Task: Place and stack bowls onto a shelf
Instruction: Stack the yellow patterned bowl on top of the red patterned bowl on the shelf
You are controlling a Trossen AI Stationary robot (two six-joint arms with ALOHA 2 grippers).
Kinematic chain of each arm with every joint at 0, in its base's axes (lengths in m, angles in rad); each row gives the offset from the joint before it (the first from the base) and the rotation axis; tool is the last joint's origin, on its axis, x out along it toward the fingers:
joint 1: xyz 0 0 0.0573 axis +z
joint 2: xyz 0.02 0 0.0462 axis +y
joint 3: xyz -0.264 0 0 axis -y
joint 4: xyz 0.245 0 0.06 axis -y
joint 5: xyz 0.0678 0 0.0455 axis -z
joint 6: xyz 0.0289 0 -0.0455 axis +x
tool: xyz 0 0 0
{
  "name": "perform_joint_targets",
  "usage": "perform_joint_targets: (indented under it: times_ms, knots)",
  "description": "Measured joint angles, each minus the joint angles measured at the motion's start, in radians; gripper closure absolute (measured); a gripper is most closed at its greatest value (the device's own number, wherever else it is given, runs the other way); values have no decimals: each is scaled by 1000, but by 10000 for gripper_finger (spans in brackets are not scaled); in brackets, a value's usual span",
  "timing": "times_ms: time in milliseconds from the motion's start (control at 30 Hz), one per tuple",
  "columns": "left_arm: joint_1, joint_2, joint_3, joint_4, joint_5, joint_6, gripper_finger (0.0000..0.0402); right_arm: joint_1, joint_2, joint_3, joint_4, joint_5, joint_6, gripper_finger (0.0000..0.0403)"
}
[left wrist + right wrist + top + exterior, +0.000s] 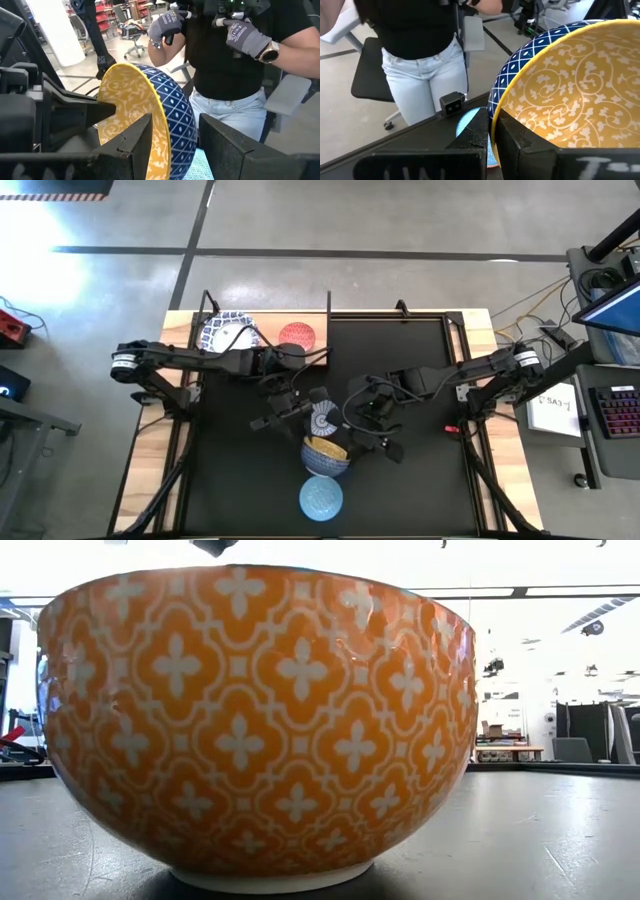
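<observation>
A bowl, yellow inside and blue with white lattice outside (325,452), hangs tilted over the middle of the black mat (420,480). My right gripper (352,445) (492,117) is shut on it; my left gripper is open around its wall from the opposite side. On the light-wood shelf (262,350) at the far left stand a white bowl with a blue rim (228,332) and a red bowl (296,335). A blue-grey radial bowl (323,418) and a light-blue bowl (321,498) sit on the mat. My left gripper has the bowl's wall (175,150) between its fingers, one finger (135,145) by the yellow inside and one (235,150) by the blue outside. It comes from the table's left, nearly level. The bowl is lifted clear and stands tipped on edge. My right gripper pinches the bowl's rim (496,111), one finger (475,135) on the blue outside and one (520,140) on the yellow inside. The fingers come from the table's right, slanting down. The bowl rises tilted beyond the fingers, clear of the mat.
An orange bowl with a white pattern (260,720) stands on its foot right before the low camera and hides the table behind it. A person in gloves (235,60) stands beyond the table's near edge. A laptop and keyboard (615,405) are at the right.
</observation>
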State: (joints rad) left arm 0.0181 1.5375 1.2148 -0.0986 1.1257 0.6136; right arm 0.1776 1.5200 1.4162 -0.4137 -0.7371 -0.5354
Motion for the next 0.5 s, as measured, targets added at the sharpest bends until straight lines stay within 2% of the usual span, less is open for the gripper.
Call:
perform_joint_targets:
  times_ms: [233, 500]
  knots:
    - [0, 0, 0, 1, -22, 14, 256, -1, -1, 0, -1, 5, 22, 394]
    - [0, -1, 0, -2, -44, -6, 256, -2, -3, 2, 1, 16, 169, 394]
